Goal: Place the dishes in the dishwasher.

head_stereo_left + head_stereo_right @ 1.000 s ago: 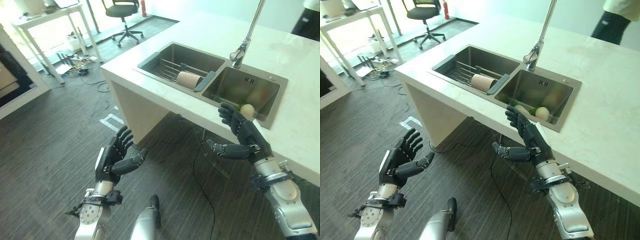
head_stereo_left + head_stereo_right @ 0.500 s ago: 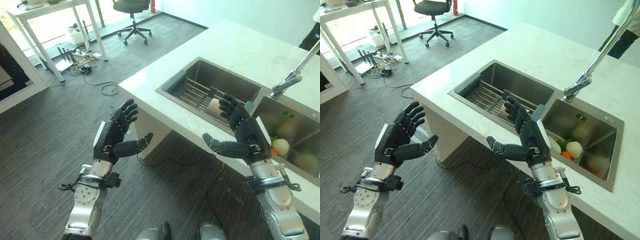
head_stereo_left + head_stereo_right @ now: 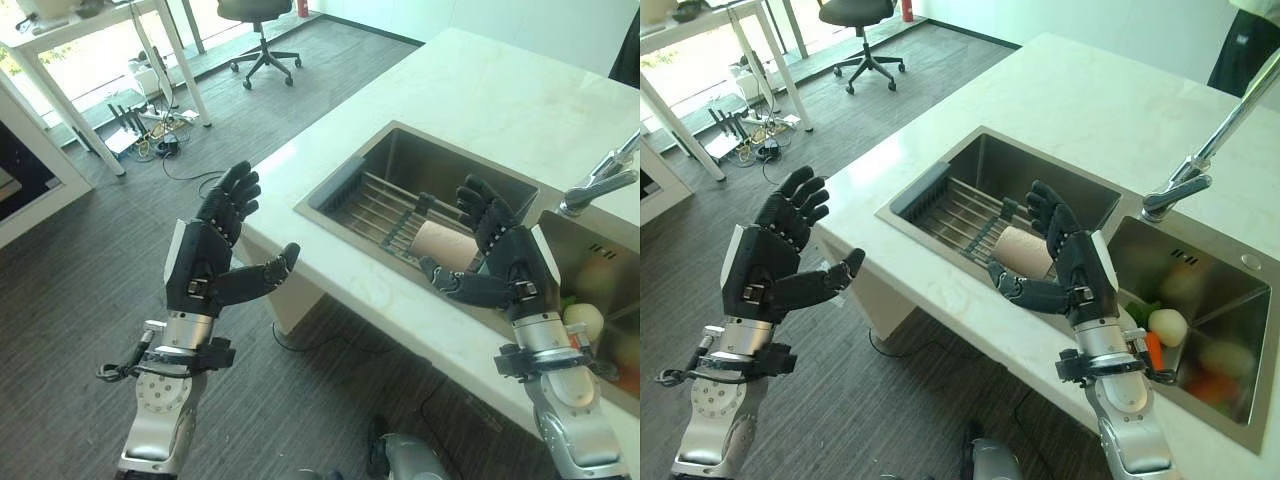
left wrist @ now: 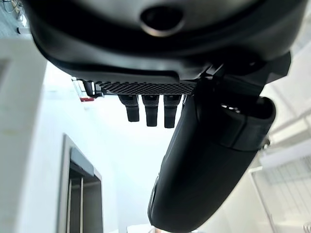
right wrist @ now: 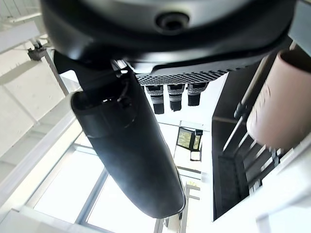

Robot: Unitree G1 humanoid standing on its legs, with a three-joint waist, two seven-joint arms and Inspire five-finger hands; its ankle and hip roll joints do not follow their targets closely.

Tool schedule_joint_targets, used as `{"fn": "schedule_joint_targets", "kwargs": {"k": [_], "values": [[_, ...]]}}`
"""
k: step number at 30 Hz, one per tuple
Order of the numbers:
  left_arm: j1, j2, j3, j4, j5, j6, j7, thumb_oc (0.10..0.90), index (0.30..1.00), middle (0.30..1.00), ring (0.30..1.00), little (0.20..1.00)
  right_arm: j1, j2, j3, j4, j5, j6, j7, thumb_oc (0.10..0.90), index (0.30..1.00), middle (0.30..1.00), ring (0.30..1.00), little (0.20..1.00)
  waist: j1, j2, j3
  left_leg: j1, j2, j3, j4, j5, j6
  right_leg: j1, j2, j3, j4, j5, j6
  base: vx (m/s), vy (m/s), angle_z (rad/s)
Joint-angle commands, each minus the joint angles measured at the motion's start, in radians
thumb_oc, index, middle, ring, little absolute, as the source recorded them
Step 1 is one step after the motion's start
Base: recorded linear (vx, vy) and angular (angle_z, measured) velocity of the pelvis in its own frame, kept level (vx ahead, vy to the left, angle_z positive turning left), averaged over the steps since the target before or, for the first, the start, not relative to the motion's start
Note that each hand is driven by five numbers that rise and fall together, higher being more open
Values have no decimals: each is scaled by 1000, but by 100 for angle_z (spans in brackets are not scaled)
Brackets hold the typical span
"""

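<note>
Both hands are held up, fingers spread, nothing gripped — left hand [image 3: 205, 262] at frame left, right hand [image 3: 512, 268] at right. A beige cup [image 3: 445, 247] is seen lying on the sink rack [image 3: 385, 205], just behind the right hand's thumb.

The countertop [image 3: 500, 110] is creamy white with faint marbling, and the sink [image 3: 1060, 190] set into it is brushed steel grey. A pale pink-beige cup [image 3: 1023, 252] lies on the metal rack [image 3: 385, 205], near a white, orange and green heap of vegetables [image 3: 1155, 335]. The floor [image 3: 80, 260] is dark grey striped planks.
</note>
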Motion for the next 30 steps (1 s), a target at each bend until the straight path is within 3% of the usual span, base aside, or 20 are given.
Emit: {"fn": "schedule_joint_targets", "kwargs": {"k": [1,5,7,8,10,11,12,14,15,21,25,30], "values": [[-38,24,16,-117,-29,-113,2,800,900,900,900,900,-42,-10,-85,-65,34,-95,-38,800,900,900,900,900,-29,-31,-109,-79,125,9,88,-93,-60,39,-54,13,-47,-60,177,144,-190,-30],[-29,23,19,-114,-43,-130,-6,800,900,900,900,900,-6,-11,-118,-65,63,-102,-18,800,900,900,900,900,-48,-26,-112,-52,151,36,88,-22,-83,50,-38,21,-47,-79,156,134,-175,-13],[-12,16,17,-118,-41,-145,-9,800,900,900,900,900,18,-7,-128,-62,59,-102,-14,800,900,900,900,900,-33,-46,-101,-41,124,22,105,112,-101,75,-40,46,-47,-101,133,169,-234,-20],[-5,12,19,-119,-41,-147,-12,800,900,900,900,900,21,-4,-126,-62,52,-101,-15,800,900,900,900,900,-27,-49,-94,-63,117,14,117,113,-98,81,-41,50,-47,-103,132,89,-123,-17],[13,7,30,-121,-44,-157,-21,800,900,900,900,900,11,0,-119,-62,38,-92,-20,800,900,900,900,900,-17,-47,-82,-95,111,10,88,76,-81,86,-36,66,-47,-106,139,42,36,-32],[22,11,39,-123,-41,-159,-12,800,900,900,900,900,-26,-1,-108,-41,12,-82,-24,800,900,900,900,900,-15,-16,-73,-166,138,-37,88,14,-89,84,-13,92,-47,-112,150,31,120,-34],[22,11,40,-123,-40,-159,-11,800,900,900,900,900,-30,-2,-107,-39,11,-81,-25,800,900,900,900,900,-15,-13,-74,-171,139,-42,88,10,-90,82,-11,95,-47,-113,150,40,186,-64],[33,9,49,-129,-24,-160,17,800,900,900,900,900,-46,-11,-97,-44,26,-63,-10,800,900,900,900,900,-2,13,-72,-246,142,-156,88,19,-119,77,7,141,-47,-131,154,64,224,-51],[34,6,52,-134,-21,-161,18,800,900,900,900,900,-44,-19,-98,-54,24,-53,-10,800,900,900,900,900,2,20,-72,-265,145,-174,88,29,-128,79,5,148,-47,-139,156,63,304,-63],[-28,23,29,-111,-39,-146,30,800,900,900,900,900,-21,-35,-111,-78,34,-45,-25,800,900,900,900,900,-38,29,-81,-257,152,-130,88,-5,-110,79,-36,145,-47,-131,185,22,303,-67],[-54,34,31,-102,-35,-111,20,800,900,900,900,900,-11,-7,-111,-81,4,-43,-53,800,900,900,900,900,-44,7,-76,-236,130,-101,88,-38,-70,70,-75,152,-47,-98,222,9,292,-27],[-83,53,29,-92,-1,-75,17,800,900,900,900,900,-21,-6,-117,-78,6,-45,-54,800,900,900,900,900,-46,-6,-69,-227,111,-90,88,-59,-33,71,-91,175,-47,-81,241,-28,193,-16]]}}
